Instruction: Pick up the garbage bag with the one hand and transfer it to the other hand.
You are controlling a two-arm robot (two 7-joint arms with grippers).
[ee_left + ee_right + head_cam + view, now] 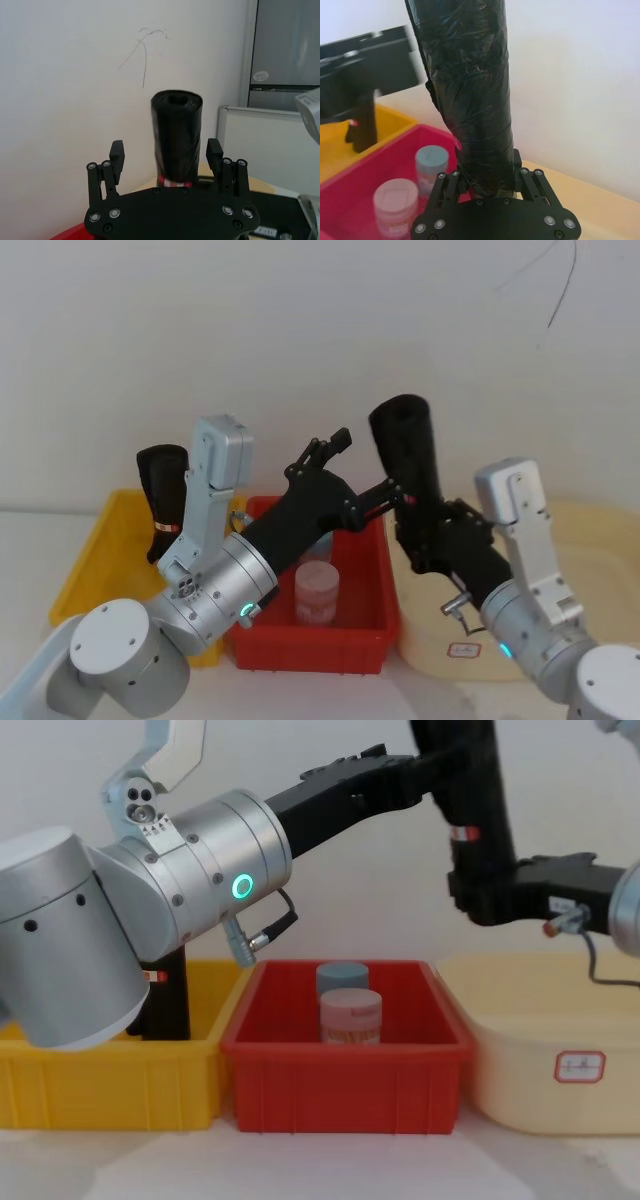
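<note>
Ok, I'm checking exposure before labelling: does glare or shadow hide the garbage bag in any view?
Right wrist view: mild sheen on the garbage bag, wrinkles readable, base in the shut right gripper. Left wrist view: evenly lit inside the open left gripper. Chest view: it reads near-flat black; the green ring light glows without flare.

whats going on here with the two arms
The right gripper holds a black roll of garbage bags upright by its lower end, in the air. The left gripper is open and lined up with the roll, not gripping it. A second roll stands in the yellow bin.
</note>
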